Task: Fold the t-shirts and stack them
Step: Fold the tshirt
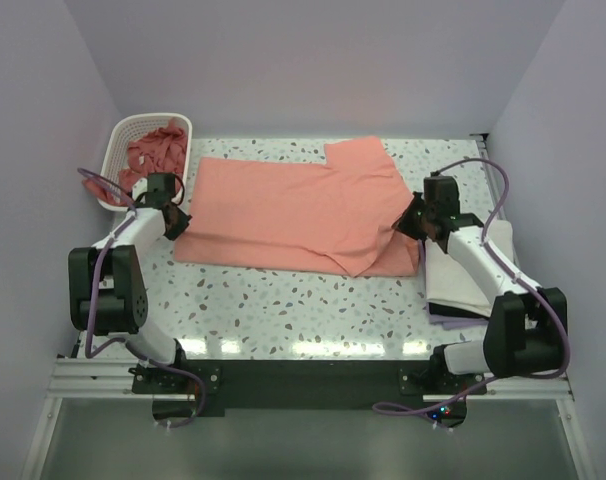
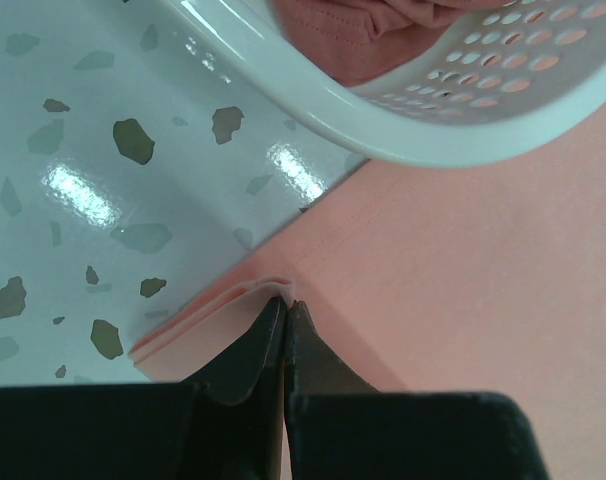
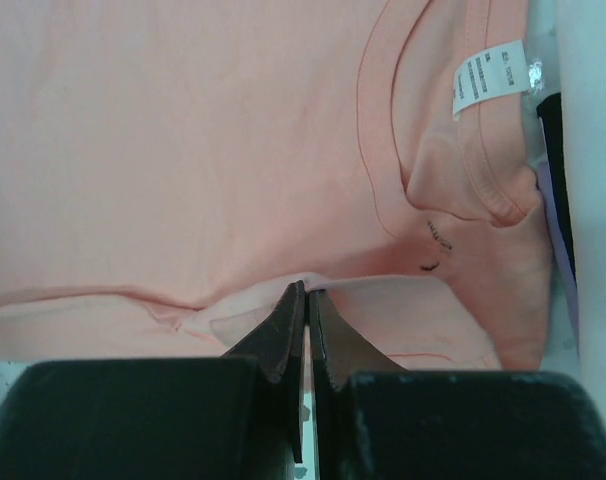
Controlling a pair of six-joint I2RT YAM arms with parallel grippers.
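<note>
one salmon t-shirt lies spread on the counter, apparently mid-fold. the left pincer is clamped on its hem corner and the right pincer on its neck-end edge. a folded white t-shirt lies at the right. more pink t-shirts fill the basket, so most of the work seems left.

A plain salmon-pink short-sleeved cloth t-shirt lies spread flat across the speckled tabletop, round neck at its right end. More pink t-shirts sit crumpled in the white lattice basket. A folded white t-shirt lies just right of it.
</note>
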